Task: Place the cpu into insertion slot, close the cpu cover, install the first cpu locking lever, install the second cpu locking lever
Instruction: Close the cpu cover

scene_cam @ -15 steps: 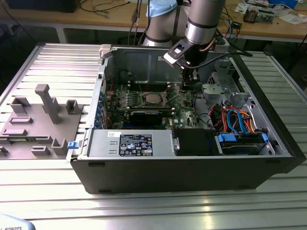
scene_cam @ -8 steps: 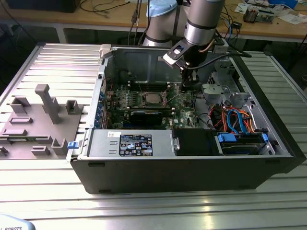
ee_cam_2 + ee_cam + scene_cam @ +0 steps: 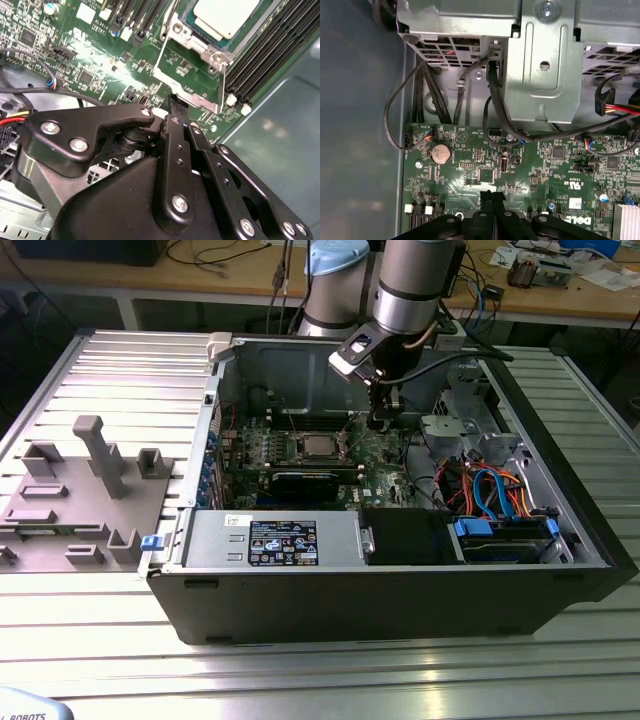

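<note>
While the two black fingers (image 3: 486, 202) are pressed together with nothing visible between them, their tips stand just over the green board (image 3: 470, 170). In the second wrist view the tips are right beside an edge of the cover (image 3: 200, 96); whether they touch it, I cannot tell. The cover's silvery frame stands open beside the cpu (image 3: 225, 17), which sits in the slot (image 3: 205, 36). In the exterior view the gripper (image 3: 383, 420) is near the cpu, at three o'clock from it. The arm (image 3: 410, 290) comes down almost upright from twelve o'clock, over the back wall of the case (image 3: 400, 590).

The case lies open on a ribbed metal table (image 3: 300, 670). A grey fixture (image 3: 90, 480) rests on the table at nine o'clock from the case, and a wooden bench (image 3: 150, 280) runs behind at twelve o'clock.

At three o'clock from the gripper a metal cage (image 3: 455, 410) and a bundle of cables (image 3: 490, 485) stand near, so the room there is narrow. Toward six o'clock the board is open as far as a black box (image 3: 410, 535).
</note>
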### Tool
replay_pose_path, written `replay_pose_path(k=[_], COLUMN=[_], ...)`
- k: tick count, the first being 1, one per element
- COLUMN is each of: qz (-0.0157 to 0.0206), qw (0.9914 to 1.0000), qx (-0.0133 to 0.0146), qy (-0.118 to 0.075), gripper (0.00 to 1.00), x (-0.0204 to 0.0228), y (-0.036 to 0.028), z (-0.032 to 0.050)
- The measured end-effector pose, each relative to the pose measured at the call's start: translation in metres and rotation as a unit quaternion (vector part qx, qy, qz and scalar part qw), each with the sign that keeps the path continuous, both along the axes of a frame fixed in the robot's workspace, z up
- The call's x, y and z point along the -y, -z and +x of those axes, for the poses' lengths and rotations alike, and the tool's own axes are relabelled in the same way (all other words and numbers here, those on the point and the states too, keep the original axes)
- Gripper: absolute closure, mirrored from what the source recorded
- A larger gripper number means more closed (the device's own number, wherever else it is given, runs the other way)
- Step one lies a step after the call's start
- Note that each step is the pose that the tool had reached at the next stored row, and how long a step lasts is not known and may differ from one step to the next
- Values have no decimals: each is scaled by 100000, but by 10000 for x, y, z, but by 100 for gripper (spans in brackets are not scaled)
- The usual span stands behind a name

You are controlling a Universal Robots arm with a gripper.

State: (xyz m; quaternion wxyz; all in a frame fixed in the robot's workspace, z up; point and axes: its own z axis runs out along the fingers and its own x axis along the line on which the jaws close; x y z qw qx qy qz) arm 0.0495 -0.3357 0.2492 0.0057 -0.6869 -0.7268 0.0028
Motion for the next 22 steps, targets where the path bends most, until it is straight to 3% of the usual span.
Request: replay_pose_path(k=[7,14,22], qz=[2,0,6], qw=[100000,100000,99999], qx=[196,306,345], qy=[-2,1,-9], gripper=[89,89,89], x=[0,0,0], y=[0,0,0], z=[-152,-249,-292])
